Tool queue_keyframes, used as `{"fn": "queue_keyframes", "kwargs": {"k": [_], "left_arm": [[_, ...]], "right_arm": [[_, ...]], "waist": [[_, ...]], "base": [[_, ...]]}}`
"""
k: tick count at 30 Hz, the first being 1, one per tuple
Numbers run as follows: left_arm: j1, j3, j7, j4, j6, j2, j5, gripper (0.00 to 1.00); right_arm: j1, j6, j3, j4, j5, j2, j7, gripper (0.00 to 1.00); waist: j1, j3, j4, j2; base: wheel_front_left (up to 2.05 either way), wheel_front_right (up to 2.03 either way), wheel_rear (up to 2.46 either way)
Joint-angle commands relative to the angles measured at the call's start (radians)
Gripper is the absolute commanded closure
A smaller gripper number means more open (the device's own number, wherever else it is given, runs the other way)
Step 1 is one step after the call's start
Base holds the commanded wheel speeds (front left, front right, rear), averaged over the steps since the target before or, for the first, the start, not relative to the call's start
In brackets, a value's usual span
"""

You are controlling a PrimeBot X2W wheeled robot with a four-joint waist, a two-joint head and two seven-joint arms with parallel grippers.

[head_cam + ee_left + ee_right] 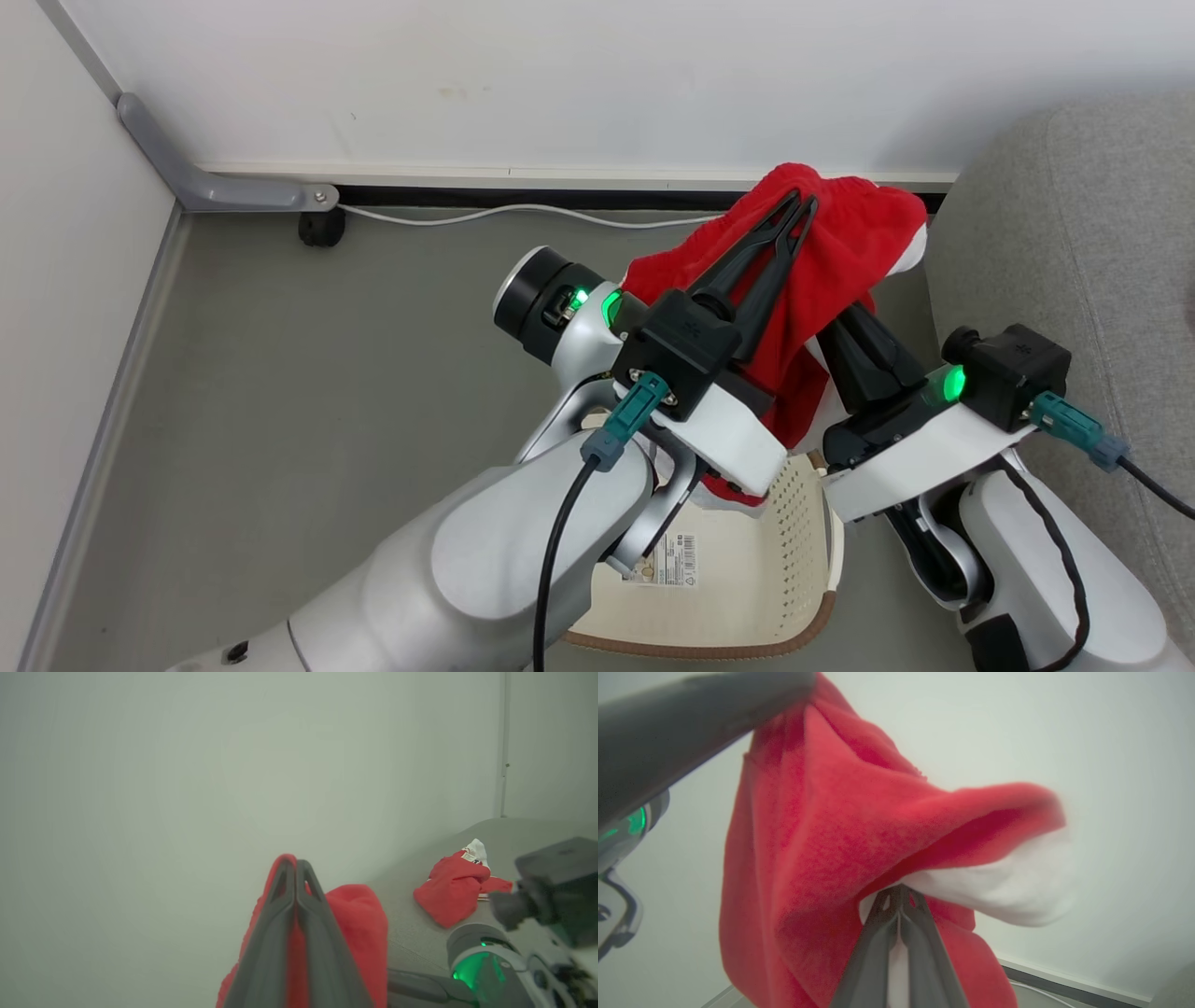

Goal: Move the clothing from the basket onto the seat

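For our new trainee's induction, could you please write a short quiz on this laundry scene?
1. True or false: the left pincer and the right pincer are both shut on the raised red garment.
2. Where does the other red garment lie? A: in the basket. B: on the seat. C: on the floor.
3. Fill in: the basket has a paper ____ on its base.
Key: 1 true; 2 B; 3 label.

Right of right gripper [899,900] the grey sofa [1074,233] lies open, save one crumpled red garment [451,893] on it. Wall [560,75] ahead of left gripper [801,207]; bare floor [327,373] to its left.
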Motion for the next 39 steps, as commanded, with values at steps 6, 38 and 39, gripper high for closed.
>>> {"fn": "queue_keyframes", "kwargs": {"k": [6,38,39], "left_arm": [[-0.034,0.026,-0.011,0.005,0.008,0.006,-0.019,1.00],[0.023,0.115,-0.014,0.127,-0.038,0.005,0.001,1.00],[0.025,0.117,-0.014,0.129,-0.041,0.005,0.002,0.78]], "right_arm": [[0.011,0.003,0.008,-0.025,0.022,-0.006,-0.006,1.00],[0.151,0.003,0.014,-0.286,0.076,-0.115,-0.006,1.00],[0.149,0.003,0.012,-0.289,0.074,-0.115,-0.006,1.00]], "waist": [[0.0000,0.000,-0.006,0.0000],[0.0000,0.025,-0.085,0.0000],[0.0000,0.025,-0.086,0.0000]], "base": [[0.00,0.00,0.00],[0.00,0.00,0.00],[0.00,0.00,0.00]]}}
